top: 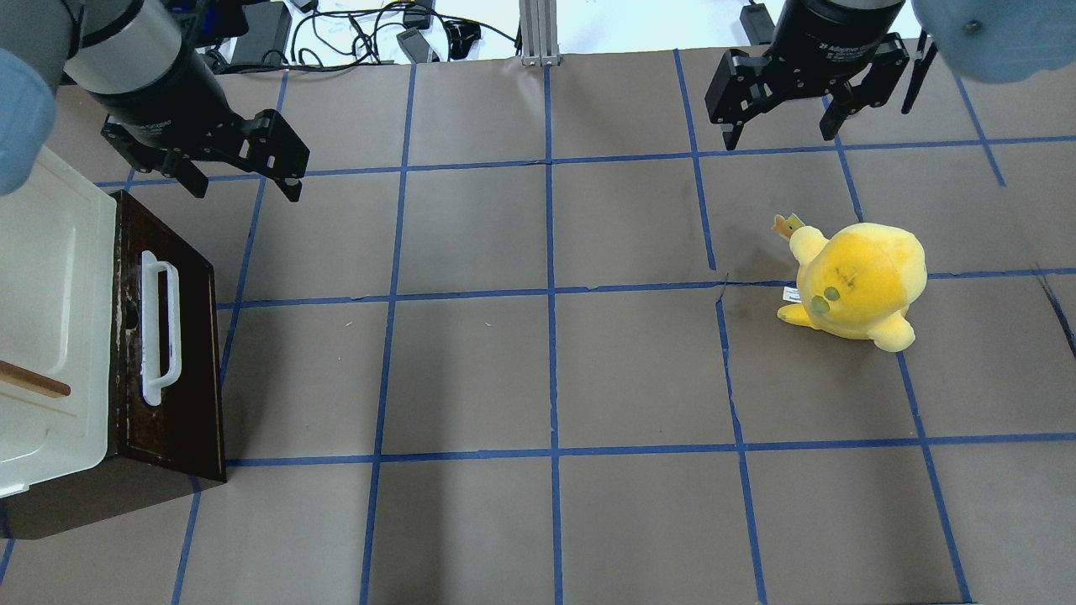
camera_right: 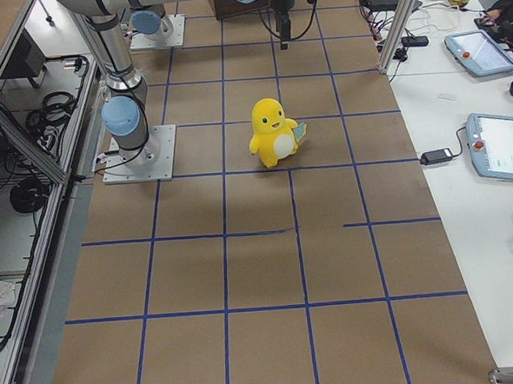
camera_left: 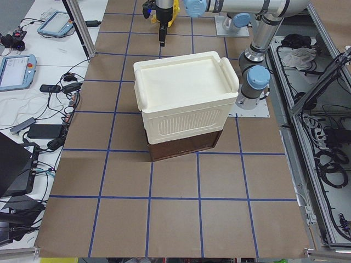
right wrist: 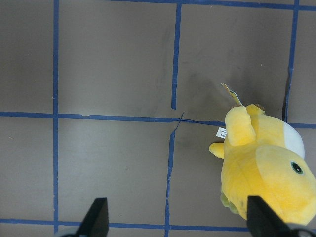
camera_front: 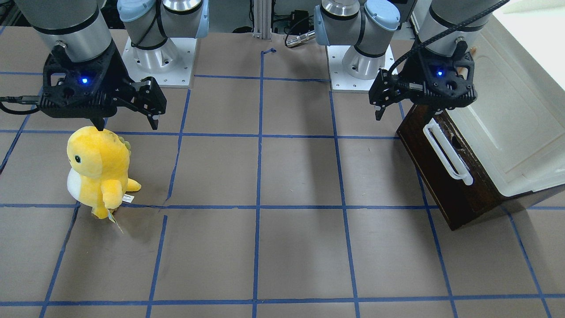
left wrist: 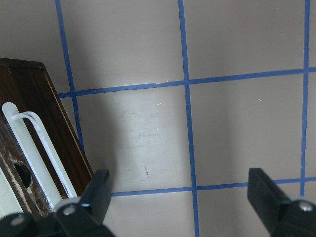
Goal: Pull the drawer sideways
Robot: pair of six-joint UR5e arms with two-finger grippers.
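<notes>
The dark brown wooden drawer [top: 189,336] with its long white bar handle [top: 160,328] sits in the cream-white cabinet body [top: 46,311] at the table's left end. Its front stands a little proud of the cabinet. It also shows in the front view [camera_front: 441,185] and the left wrist view [left wrist: 34,108]. My left gripper [top: 246,189] is open and empty. It hovers above the table just past the drawer's far corner, clear of the handle [left wrist: 37,148]. My right gripper [top: 779,139] is open and empty, hovering at the far right.
A yellow plush toy [top: 857,281] stands on the table on the right side, just nearer than my right gripper [camera_front: 127,126]. A thin wooden stick [top: 34,380] shows at the cabinet's white front, above the drawer. Blue tape lines grid the brown table.
</notes>
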